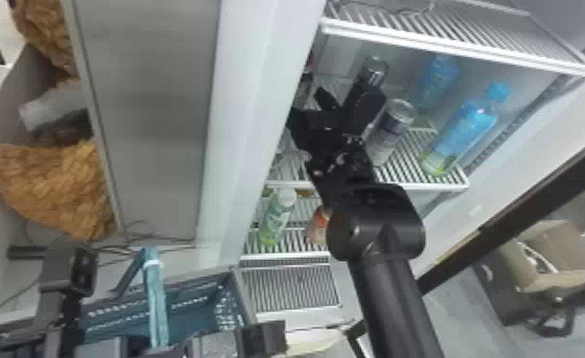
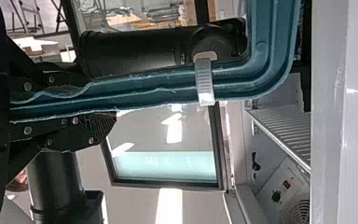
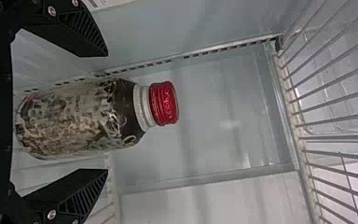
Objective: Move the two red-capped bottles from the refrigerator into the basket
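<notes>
We are seeing one red-capped bottle (image 3: 77, 119) standing upright inside the refrigerator (image 1: 251, 95), so at least that transfer is pending. The right gripper (image 3: 105, 112) is reaching in, its fingers standing apart on either side of the bottle body and not pinching it. We are judging this as lining up for a grasp: closing, lifting, pulling out and placing are all left to do for this one.

The left gripper (image 2: 100, 100) is clamping the teal handle (image 2: 233, 77) of the basket (image 1: 232, 295), which is sitting low beside the refrigerator. We are counting that as the receiving side being ready.

We are not confirming any finished transfer: part of the basket interior is hidden, and we are unable to tell where the second bottle is or whether this is the first or last pick. We are leaving the blue-capped bottle (image 1: 468, 124) and white-capped bottle (image 1: 277, 219) out of the count.
</notes>
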Motion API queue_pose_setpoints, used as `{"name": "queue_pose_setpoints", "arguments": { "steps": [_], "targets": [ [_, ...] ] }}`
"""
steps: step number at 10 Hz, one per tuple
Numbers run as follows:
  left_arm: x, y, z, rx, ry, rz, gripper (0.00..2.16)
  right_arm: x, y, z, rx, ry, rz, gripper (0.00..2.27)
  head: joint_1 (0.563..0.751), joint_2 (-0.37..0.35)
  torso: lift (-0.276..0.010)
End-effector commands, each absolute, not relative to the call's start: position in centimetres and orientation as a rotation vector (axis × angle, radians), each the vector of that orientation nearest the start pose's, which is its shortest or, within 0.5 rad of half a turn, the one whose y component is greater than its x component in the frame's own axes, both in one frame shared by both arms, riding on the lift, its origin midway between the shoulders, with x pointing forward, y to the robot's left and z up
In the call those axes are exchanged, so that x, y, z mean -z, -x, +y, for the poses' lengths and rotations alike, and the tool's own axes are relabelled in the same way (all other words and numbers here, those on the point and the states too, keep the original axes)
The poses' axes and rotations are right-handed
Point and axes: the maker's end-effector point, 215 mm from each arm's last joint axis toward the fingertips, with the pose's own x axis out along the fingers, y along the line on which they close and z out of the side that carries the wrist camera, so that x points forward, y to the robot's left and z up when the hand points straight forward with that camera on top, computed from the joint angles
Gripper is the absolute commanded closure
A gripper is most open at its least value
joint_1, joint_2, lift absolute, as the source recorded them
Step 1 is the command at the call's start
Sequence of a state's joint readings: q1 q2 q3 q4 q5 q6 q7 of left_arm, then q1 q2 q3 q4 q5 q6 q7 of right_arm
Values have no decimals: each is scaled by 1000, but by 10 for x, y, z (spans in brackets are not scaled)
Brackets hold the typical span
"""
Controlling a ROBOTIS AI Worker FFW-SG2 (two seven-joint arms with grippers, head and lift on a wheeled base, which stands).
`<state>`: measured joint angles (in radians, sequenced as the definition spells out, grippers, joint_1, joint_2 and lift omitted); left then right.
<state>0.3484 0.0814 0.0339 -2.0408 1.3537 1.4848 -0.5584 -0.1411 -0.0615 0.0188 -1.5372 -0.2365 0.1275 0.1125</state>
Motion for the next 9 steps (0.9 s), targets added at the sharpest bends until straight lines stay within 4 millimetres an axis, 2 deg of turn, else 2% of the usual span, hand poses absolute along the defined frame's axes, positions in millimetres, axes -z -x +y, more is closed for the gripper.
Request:
{"name": "queue_pose_setpoints", "arguments": {
  "steps": [1, 6, 7, 9],
  "targets": [
    [275, -210, -36, 1421, 1298, 919, 1205, 306, -645, -211, -138, -163, 14, 121, 695, -315, 0],
    [274, -211, -36, 1421, 1300, 916, 1205, 307, -664, -215, -126, -136, 33, 131, 695, -314, 0],
    [274, -211, -36, 1421, 1300, 916, 1205, 308, -664, -215, -127, -134, 38, 251, 695, -314, 0],
    [274, -211, -36, 1421, 1300, 916, 1205, 317, -664, -214, -130, -137, 65, 1065, 695, -312, 0]
  ]
}}
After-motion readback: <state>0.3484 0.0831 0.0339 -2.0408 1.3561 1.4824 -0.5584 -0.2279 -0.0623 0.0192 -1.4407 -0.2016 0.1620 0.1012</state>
